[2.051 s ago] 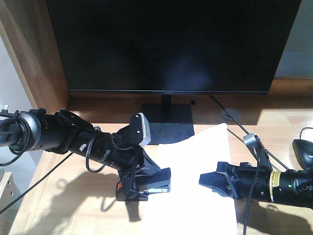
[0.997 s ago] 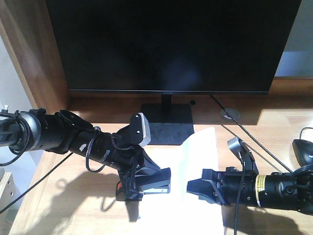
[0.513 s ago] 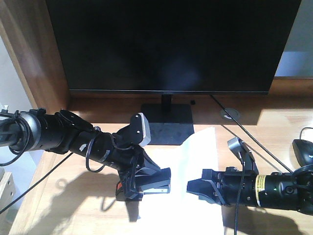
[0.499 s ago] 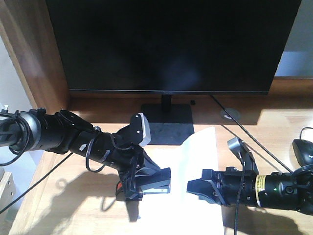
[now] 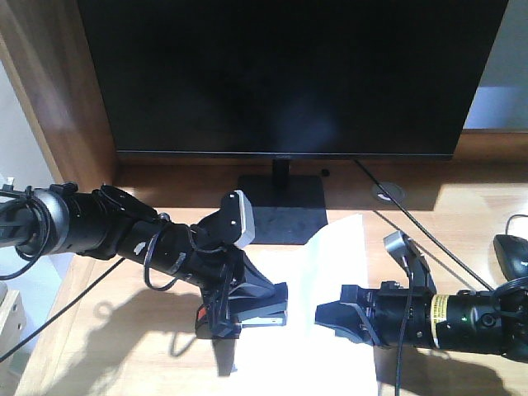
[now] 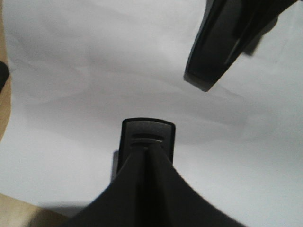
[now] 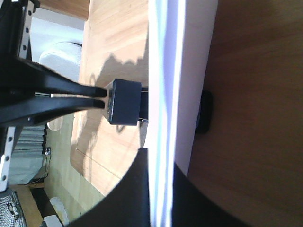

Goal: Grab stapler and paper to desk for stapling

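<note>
Left claw [image 5: 262, 307] clamps the stapler [image 5: 247, 318] low over the table [image 5: 124, 346], at the paper's [image 5: 330, 272] left edge. Right claw [image 5: 334, 316] pinches the sheet (edge-on in the wrist view). Both delivered; stapling seemingly remains.

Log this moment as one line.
left pincer: shut on stapler | right pincer: shut on paper | both over desk

Two matte black tubular robot arms are seen, wrapped in loose black cables. A grey wrist camera block [image 5: 238, 216] is mounted on the left; a yellow label band [image 5: 438, 311] is borne by the right.
</note>
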You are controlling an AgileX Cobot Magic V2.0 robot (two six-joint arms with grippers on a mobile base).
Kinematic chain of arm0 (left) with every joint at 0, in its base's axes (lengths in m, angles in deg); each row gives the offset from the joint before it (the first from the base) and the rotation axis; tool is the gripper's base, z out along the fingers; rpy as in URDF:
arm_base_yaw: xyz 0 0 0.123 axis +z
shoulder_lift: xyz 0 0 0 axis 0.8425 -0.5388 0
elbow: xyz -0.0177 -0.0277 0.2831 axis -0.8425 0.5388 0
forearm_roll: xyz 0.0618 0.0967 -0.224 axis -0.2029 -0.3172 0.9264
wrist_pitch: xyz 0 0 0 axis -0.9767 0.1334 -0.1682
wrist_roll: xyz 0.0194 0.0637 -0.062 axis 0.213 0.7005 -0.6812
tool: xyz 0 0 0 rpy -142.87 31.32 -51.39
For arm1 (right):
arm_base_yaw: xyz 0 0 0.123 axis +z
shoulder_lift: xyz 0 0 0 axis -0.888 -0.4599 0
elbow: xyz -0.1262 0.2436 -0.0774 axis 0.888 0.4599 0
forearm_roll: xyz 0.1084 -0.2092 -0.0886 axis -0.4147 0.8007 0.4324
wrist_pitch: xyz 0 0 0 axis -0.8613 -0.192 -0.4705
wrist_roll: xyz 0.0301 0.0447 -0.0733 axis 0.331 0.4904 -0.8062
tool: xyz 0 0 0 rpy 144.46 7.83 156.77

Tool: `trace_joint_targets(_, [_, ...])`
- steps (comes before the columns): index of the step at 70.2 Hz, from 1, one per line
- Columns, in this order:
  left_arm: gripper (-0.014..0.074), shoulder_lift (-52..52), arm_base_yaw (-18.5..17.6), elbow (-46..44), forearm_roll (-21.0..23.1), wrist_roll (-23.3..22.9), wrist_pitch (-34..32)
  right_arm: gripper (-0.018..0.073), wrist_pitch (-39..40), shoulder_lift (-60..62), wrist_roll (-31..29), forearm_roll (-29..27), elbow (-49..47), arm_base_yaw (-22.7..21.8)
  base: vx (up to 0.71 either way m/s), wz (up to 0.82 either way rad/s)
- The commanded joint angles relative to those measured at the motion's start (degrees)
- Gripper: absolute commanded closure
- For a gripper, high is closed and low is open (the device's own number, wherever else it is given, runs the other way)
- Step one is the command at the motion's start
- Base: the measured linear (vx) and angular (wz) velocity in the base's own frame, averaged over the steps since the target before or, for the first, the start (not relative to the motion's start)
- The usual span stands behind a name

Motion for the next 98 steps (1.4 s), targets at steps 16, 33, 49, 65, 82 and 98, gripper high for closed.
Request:
trace_joint_targets(16, [0.0603, 1.0, -0.2, -1.2, 8.0, 6.2, 2.6, 0.0562, 3.1, 1.7, -0.9, -0.8, -1.0, 0.1, 0.0, 0.0])
trace_joint_targets(33, [0.0603, -1.9, -0.2, -1.2, 7.3, 5.9, 2.5, 0.0562, 3.1, 1.7, -0.9, -0.8, -1.0, 0.1, 0.0, 0.0])
trace_joint_targets(49, [0.0603, -4.7, -0.2, -1.2, 4.2, 5.8, 2.5, 0.0562, 3.1, 1.7, -0.9, -0.8, -1.0, 0.1, 0.0, 0.0])
trace_joint_targets(65, [0.0603, -5.7, -0.2, -1.2, 1.4, 5.4, 2.4, 0.0562, 3.1, 1.7, -0.9, -0.8, -1.0, 0.1, 0.0, 0.0])
trace_joint_targets(82, [0.0603, -5.7, -0.2, -1.2, 1.4, 5.4, 2.2, 0.0562, 3.1, 1.7, -0.9, -0.8, -1.0, 0.1, 0.0, 0.0])
trace_joint_targets(98, [0.0603, -5.5, -0.2, -1.2, 1.6, 5.4, 2.0, 0.0562, 3.1, 1.7, -0.9, -0.8, -1.0, 0.1, 0.0, 0.0])
